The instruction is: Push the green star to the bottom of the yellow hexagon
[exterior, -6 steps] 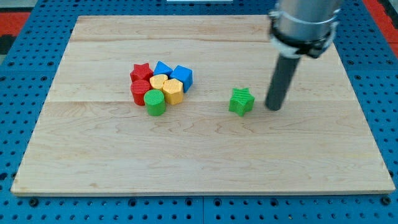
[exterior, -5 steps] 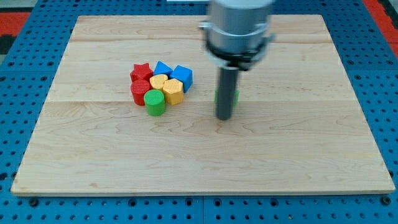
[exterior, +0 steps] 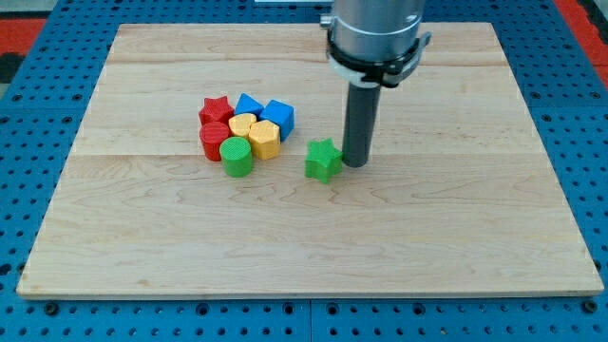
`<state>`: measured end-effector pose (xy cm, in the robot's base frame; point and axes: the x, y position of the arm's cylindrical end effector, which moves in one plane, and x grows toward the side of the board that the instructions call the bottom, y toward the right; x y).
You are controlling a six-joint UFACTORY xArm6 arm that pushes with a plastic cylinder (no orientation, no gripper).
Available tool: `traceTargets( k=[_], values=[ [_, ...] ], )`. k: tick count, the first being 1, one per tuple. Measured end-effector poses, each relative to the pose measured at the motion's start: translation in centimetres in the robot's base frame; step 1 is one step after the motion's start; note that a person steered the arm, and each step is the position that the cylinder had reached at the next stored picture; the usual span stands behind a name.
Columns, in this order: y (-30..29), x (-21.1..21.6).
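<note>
The green star [exterior: 323, 160] lies on the wooden board [exterior: 456, 247], a little right of the block cluster. The yellow hexagon [exterior: 265, 139] sits at the cluster's right side, with a yellow round block [exterior: 243, 124] touching it on the left. My tip [exterior: 356, 163] rests on the board just right of the green star, close to it or touching it. The star is to the right of and slightly below the hexagon, with a gap between them.
The cluster also holds a red star [exterior: 217, 109], a red round block [exterior: 214, 139], a green cylinder [exterior: 236, 157], and two blue blocks [exterior: 249, 104] [exterior: 279, 117]. The board is ringed by a blue pegboard [exterior: 38, 190].
My rod swept left from the star's right side and pushed the green star left, closer to the cluster. The cluster has not moved.
</note>
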<state>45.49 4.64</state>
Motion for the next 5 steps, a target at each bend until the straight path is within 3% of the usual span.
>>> traceTargets(
  k=[3, 5],
  values=[
    [-5.0, 0.3],
    [2.2, 0.4]
  ],
)
